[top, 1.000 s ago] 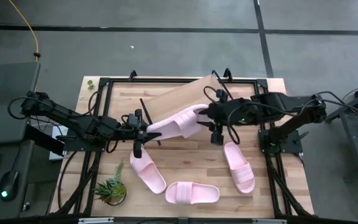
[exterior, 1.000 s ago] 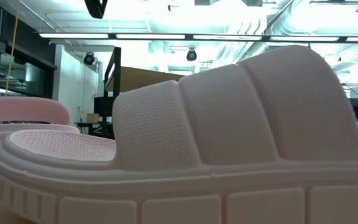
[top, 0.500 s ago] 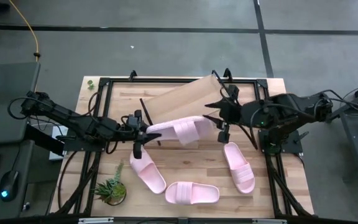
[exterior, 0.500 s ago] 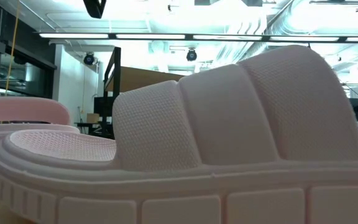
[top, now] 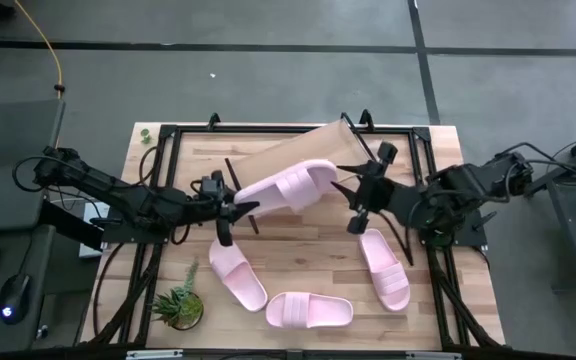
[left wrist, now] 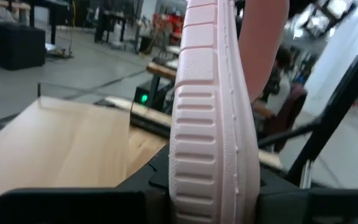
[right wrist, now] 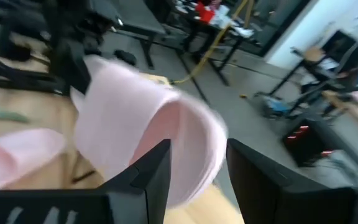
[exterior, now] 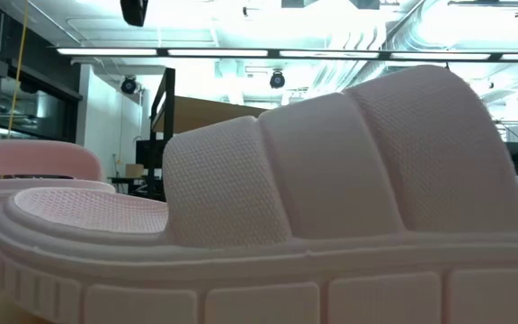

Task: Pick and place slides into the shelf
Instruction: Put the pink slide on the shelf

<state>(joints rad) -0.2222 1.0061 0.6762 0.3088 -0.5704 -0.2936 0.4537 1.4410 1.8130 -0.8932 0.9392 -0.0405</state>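
Note:
One light-pink slide point(top: 290, 186) is in the air, slanting over the near edge of the slanted light-wood shelf point(top: 286, 150), toe end toward the table's far right. My left gripper point(top: 236, 208) is shut on its heel end. In the left wrist view the slide point(left wrist: 207, 118) stands edge-on between my fingers, with the shelf board point(left wrist: 67, 140) beyond. My right gripper point(top: 363, 192) is open, just right of the toe end and apart from it; its wrist view shows the blurred toe end point(right wrist: 148, 124) ahead. Three more slides point(top: 236, 276) point(top: 310, 310) point(top: 385, 267) lie flat on the tabletop. My left gripper pinches the slide's heel end point(left wrist: 204, 186) between its two fingers point(left wrist: 61, 205), which come level from the table's left. The slide is turned on its edge, its sole wall facing the wrist camera. Whether its toe end rests on the shelf board I cannot tell.
A small potted plant point(top: 178, 306) stands at the table's near left corner. The black frame rails point(top: 168, 135) run around the tabletop. In the low view one slide point(exterior: 313, 207) fills the picture close to the camera, with another point(exterior: 25, 166) behind it.
My right gripper has drawn back from the slide's toe end toward the table's right edge. The slide's toe end has swung toward the far edge, over the shelf board, while its heel end has stayed in my left gripper.

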